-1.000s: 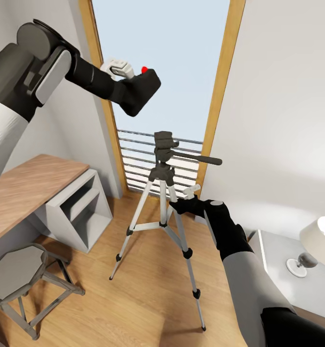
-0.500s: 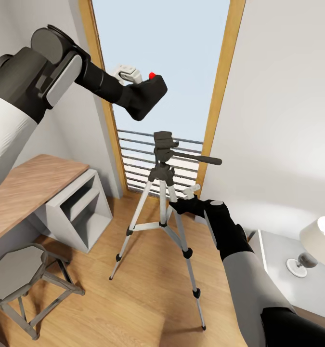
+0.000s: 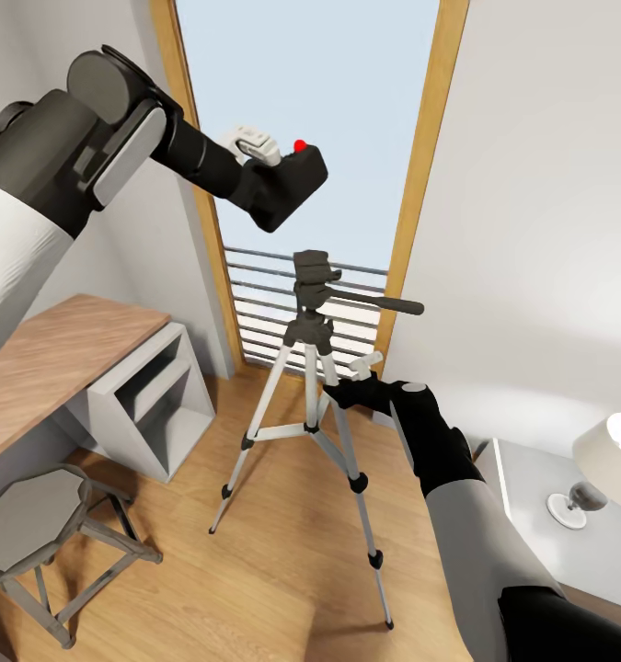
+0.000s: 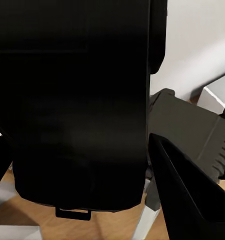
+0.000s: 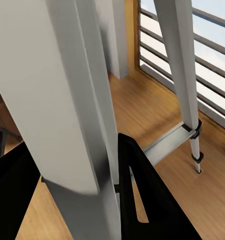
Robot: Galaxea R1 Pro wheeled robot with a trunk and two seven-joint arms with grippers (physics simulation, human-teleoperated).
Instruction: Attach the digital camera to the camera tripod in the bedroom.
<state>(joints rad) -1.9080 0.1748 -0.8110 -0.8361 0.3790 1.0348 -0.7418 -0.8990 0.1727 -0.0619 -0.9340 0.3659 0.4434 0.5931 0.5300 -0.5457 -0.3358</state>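
Left gripper [image 3: 287, 175] clamps digital camera [image 3: 296, 179] above camera tripod [image 3: 312, 368] | right gripper [image 3: 351, 386] grips tripod leg

A tall wood-framed window [image 3: 310, 119] fills the far corner, pale sky behind its glass and grey horizontal rails [image 3: 273, 303] across its lower part. Plain grey walls [image 3: 531, 230] run off on both sides of the window. Left of it stands a wood-topped white desk [image 3: 62, 363] with open shelving, and a grey octagonal-seat stool [image 3: 34, 529] nearer the camera. Right of the window sits a grey bedside table [image 3: 540, 515] bearing a lamp [image 3: 604, 473]. Light wood floor [image 3: 255, 570] spreads below.
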